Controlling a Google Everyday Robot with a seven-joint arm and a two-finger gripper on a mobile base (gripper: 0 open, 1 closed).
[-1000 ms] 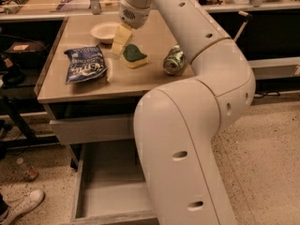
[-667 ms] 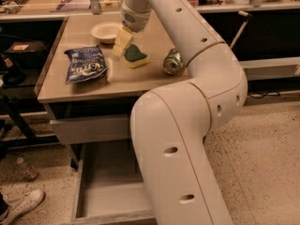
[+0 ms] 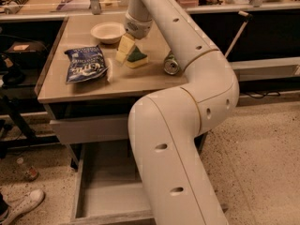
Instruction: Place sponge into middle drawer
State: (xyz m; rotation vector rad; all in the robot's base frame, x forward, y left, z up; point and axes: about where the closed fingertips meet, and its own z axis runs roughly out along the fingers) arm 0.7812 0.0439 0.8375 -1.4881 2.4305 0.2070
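Pincer [image 3: 122,53] w/ pale yellowish tips hangs off the end of the white robot arm [image 3: 187,107], pointing down over the back-centre of the beige rectangular worktop [image 3: 117,81]. Can't tell if the pincer is apart or together; not clearly clamped on anything.

Small rectangular yellow foam sponge w/ dark green scouring face up [image 3: 137,57] lies flat on the worktop, just right of the pincer tips. Its left edge meets the tips in this view, but actual contact can't be judged.

Round shallow cream bowl [image 3: 107,32] sits behind and left of the sponge, near the pincer's wrist. Blue crinkled snack bag w/ white lettering [image 3: 85,64] lies flat to the left, apart from the sponge. Green metal drink can [image 3: 170,65] lies on its side to the right, close against the arm.

Under the worktop: a grey drawer front [image 3: 89,128]. Below that, the wide grey metal middle drawer [image 3: 110,198] is pulled out, flat floor showing, its right part hidden by the arm. Sponge is well above it, not in it.

Speckled floor [image 3: 262,163] around; a white sneaker [image 3: 22,206] at bottom left.
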